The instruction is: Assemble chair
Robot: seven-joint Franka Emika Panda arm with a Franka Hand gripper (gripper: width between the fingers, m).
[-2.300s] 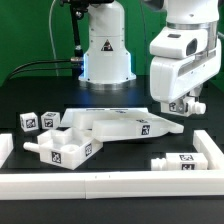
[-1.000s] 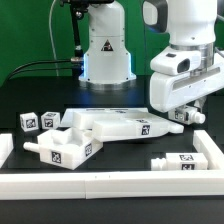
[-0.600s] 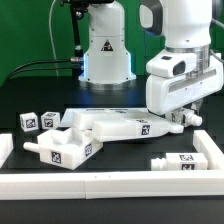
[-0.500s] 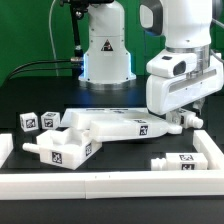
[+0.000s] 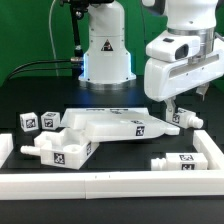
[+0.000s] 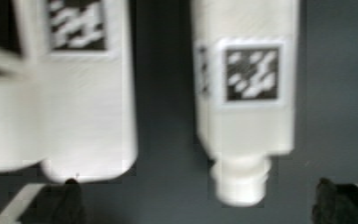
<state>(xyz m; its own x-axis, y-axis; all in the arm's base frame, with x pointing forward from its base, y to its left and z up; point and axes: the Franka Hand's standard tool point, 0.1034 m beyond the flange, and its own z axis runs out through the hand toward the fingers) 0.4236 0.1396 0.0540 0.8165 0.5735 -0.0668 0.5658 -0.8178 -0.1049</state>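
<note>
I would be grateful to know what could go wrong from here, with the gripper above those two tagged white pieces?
1. The open gripper straddles the pegged leg, but one finger sits in line with the neighbouring tagged piece and could strike it on descent.
2. The leg lies loose, close beside that piece, so an off-centre grasp might skew or nudge it.

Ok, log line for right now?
end effector: open, empty | position: above short leg | short leg: lying flat beside large slab, not touching | grasp: not yet
</note>
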